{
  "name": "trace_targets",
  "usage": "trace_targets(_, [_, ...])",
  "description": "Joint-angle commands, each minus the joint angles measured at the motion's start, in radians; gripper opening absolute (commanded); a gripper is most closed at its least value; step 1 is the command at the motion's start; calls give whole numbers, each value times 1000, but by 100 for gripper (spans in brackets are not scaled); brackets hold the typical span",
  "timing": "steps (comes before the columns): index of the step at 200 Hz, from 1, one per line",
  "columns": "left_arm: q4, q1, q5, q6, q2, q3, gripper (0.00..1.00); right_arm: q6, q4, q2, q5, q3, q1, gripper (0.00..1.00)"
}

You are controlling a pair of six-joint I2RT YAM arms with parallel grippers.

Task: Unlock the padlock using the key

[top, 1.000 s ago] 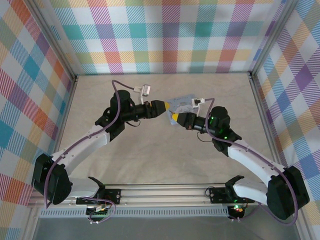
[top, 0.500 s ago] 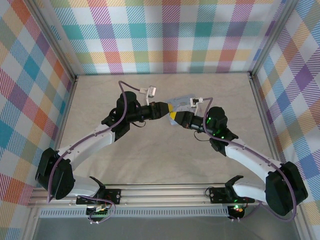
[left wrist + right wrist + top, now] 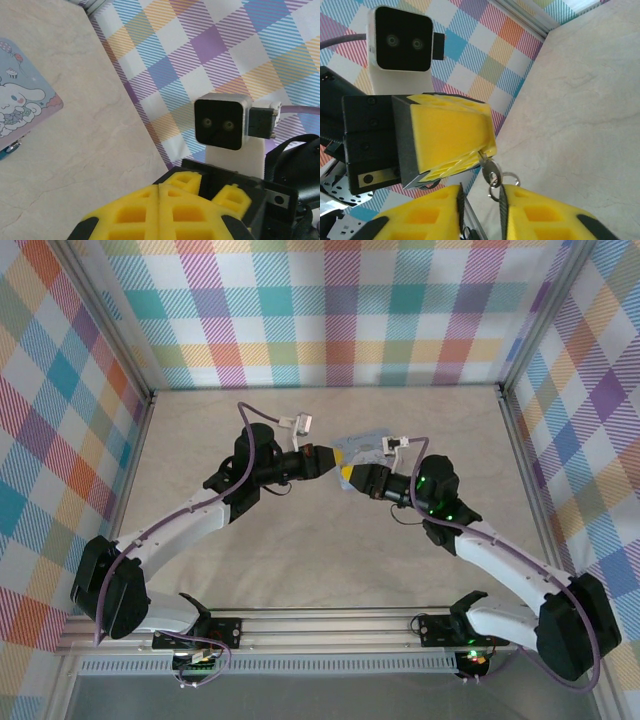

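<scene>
High above the tin (image 3: 365, 445): key gripped, lock not yet reached.
Your left gripper (image 3: 487, 150) is clamped tight on the key (image 3: 488, 169). Your right gripper (image 3: 480, 195) stands slightly parted, with the key's ring (image 3: 510, 175) hanging at its gap, not clearly pinched. You have yet to insert and turn the key; the padlock is too small to pick out at the tin's edge.
</scene>
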Motion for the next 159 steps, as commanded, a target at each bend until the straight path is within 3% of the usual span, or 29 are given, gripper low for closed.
trace_targets(1, [6, -7, 40, 35, -16, 33, 0, -42, -20, -16, -23, 9, -5, 30])
trace_targets(122, [-23, -9, 126, 76, -12, 50, 0, -58, -48, 0, -35, 49, -16, 35])
trace_targets(159, [-36, -10, 142, 87, -4, 58, 0, -62, -46, 4, -55, 57, -17, 32])
